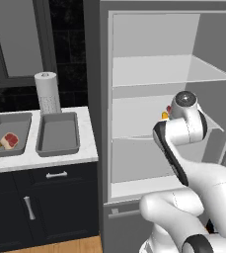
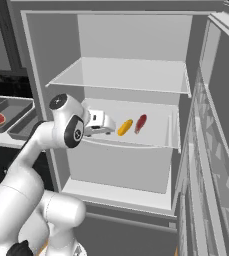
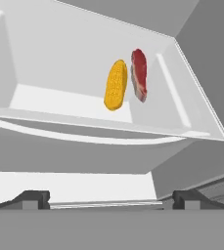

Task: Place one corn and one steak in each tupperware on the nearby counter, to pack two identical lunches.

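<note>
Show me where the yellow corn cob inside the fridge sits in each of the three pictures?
Left base view: corn peeks out beside the arm's elbow, mid-right.
Right base view: centre, on the middle shelf.
Hand view: upper middle.
Shared landmark: the red steak right beside it.

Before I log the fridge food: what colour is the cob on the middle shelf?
Yellow-orange; the corn cob shows best in the hand view.
</note>
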{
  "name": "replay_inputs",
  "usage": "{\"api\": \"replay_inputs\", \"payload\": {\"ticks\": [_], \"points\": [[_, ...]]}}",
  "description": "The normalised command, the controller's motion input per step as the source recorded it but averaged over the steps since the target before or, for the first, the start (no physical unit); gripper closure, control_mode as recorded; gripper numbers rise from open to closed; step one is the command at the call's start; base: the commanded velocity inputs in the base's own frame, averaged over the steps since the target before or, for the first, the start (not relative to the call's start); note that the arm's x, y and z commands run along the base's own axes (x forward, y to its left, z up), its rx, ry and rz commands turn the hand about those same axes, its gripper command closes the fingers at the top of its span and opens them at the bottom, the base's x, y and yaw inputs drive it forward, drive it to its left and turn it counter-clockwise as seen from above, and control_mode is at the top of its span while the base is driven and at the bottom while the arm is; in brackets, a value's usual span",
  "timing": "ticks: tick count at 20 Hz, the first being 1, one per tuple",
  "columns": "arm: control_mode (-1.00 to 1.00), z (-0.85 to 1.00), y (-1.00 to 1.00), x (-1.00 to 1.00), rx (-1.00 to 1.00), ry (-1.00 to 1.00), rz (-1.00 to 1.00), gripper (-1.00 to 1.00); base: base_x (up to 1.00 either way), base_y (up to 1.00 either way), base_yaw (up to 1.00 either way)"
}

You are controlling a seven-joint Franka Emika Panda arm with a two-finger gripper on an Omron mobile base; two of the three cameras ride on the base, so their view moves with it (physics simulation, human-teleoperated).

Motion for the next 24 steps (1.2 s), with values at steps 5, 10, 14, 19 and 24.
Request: {"api": "replay_inputs", "payload": {"ticks": [5,10,14,19,24], "points": [[-1.00,-0.02,-0.08,0.26,0.00,0.00,0.00,-1.00,0.00,0.00,0.00],[-1.00,-0.09,-0.09,0.29,0.00,0.00,0.00,-1.00,0.00,0.00,0.00],[-1.00,-0.15,0.00,0.23,-0.03,0.00,-0.01,-1.00,0.00,0.00,0.00],[-1.00,-0.14,0.00,0.19,-0.03,0.00,-0.01,-1.00,0.00,0.00,0.00],[-1.00,-0.10,0.00,0.13,-0.01,0.00,0.00,-1.00,0.00,0.00,0.00]]}}
